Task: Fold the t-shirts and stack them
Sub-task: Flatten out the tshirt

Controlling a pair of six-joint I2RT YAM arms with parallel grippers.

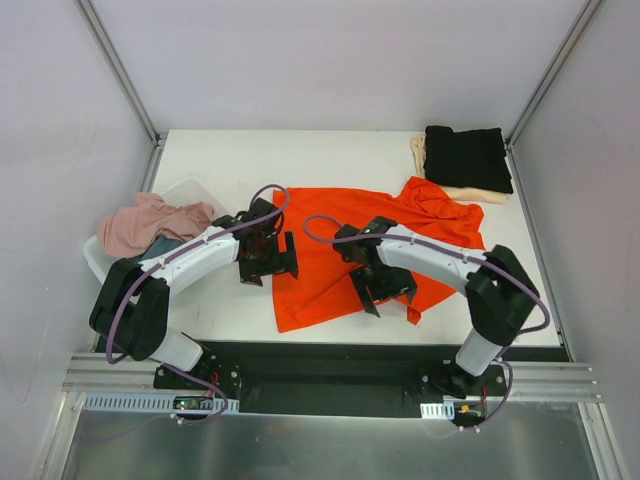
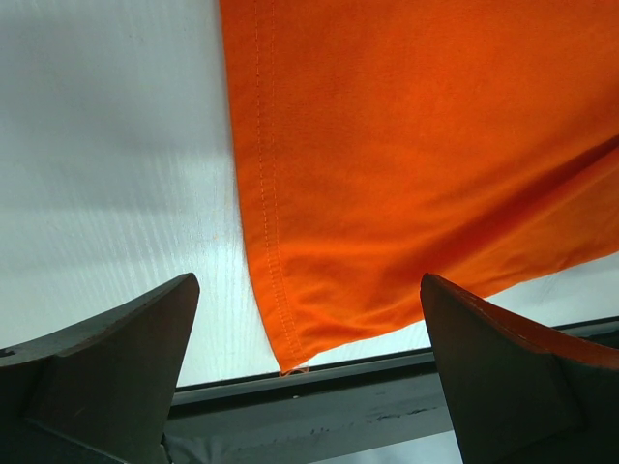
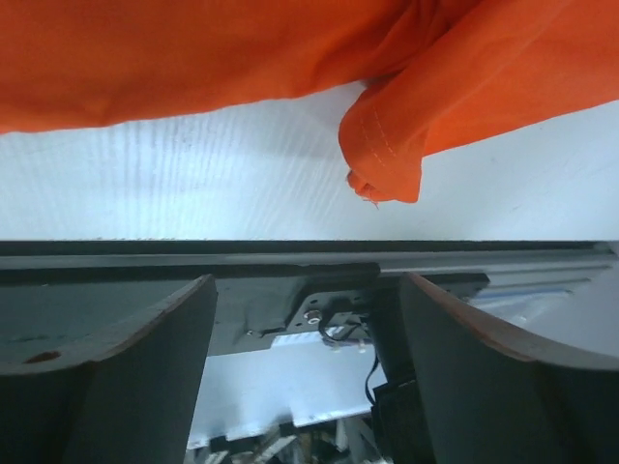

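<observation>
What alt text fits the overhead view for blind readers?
An orange t-shirt lies spread on a table, the left fingers and right fingers open above it. A black shirt lies on a cream shirt far right; a pink shirt fills a tub left.

A bare strip of table [image 1: 300,160] runs free along the far side. The orange-red shirt [image 1: 340,280] sprawls over the middle and near right. The black-on-cream stack [image 1: 467,160] blocks the far right corner; the white tub [image 1: 92,256], heaped with a pink shirt [image 1: 150,222], crowds the left edge beside the left arm [image 1: 190,258]
</observation>
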